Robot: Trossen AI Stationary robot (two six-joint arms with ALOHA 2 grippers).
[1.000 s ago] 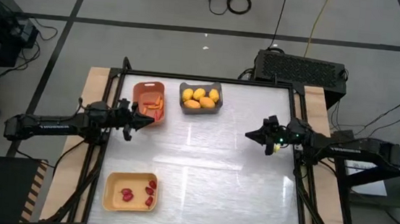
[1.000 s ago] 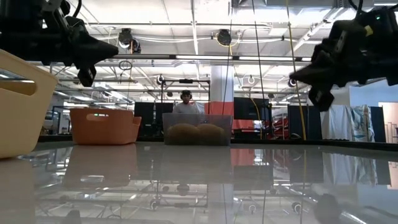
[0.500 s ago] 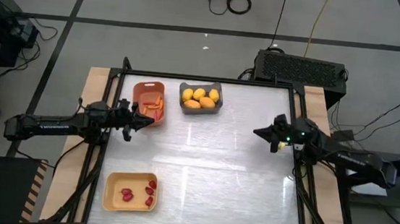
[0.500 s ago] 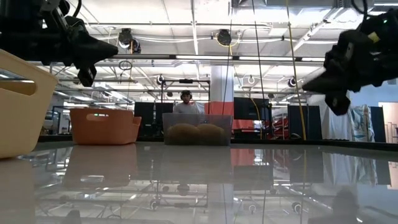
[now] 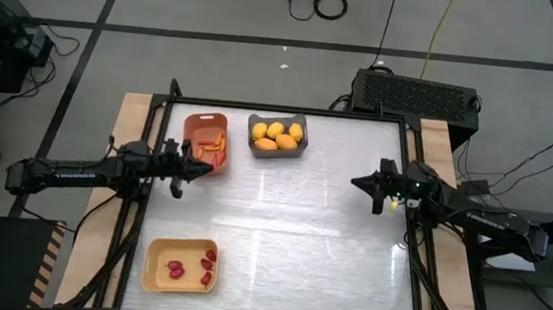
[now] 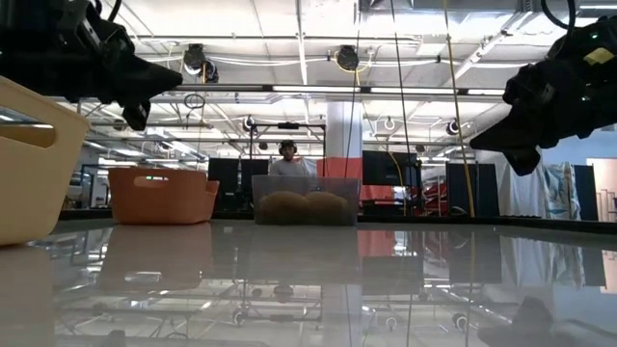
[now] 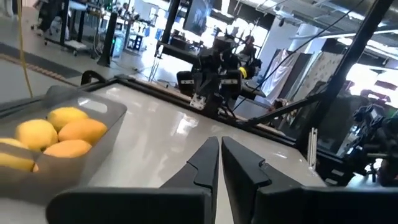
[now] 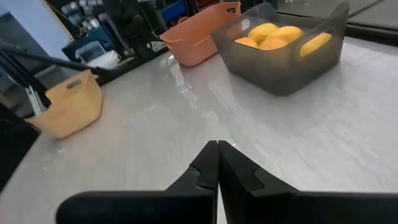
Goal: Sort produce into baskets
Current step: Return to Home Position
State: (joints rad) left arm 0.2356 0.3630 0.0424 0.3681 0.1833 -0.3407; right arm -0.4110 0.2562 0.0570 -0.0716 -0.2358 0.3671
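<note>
Right gripper (image 5: pixel 355 183) hangs above the right side of the table (image 5: pixel 299 237), well apart from every bin, and its wrist view shows the two dark fingers (image 8: pixel 205 168) pressed together with nothing between them. Left gripper (image 5: pixel 210 167) sits over on the left, raised off the surface and pointing at the near corner of the orange bin (image 5: pixel 191 122). Its fingers (image 7: pixel 202 163) are closed to a thin slit, and they're empty too. Now the produce: lemons (image 5: pixel 276 135) are piled in the dark grey bin (image 5: pixel 302 153) at the back, carrot sticks (image 5: pixel 215 148) lie in the orange bin beside it, and the small red pieces (image 5: pixel 191 266) rest in the pale yellow bin (image 5: pixel 154 265) at the front left. No loose piece shows anywhere on the tabletop, so the sorting itself looks finished. I'd call this the wind-down, with both arms heading for their rest pose rather than reaching for anything. There's nothing to grasp or carry next, just a clean retreat. The left arm needs the most care — its tip is near that orange bin, so it should lift or draw straight back along its own line rather than swing sideways into the rim. The right arm has open table all round it and can simply fold back toward its base.
</note>
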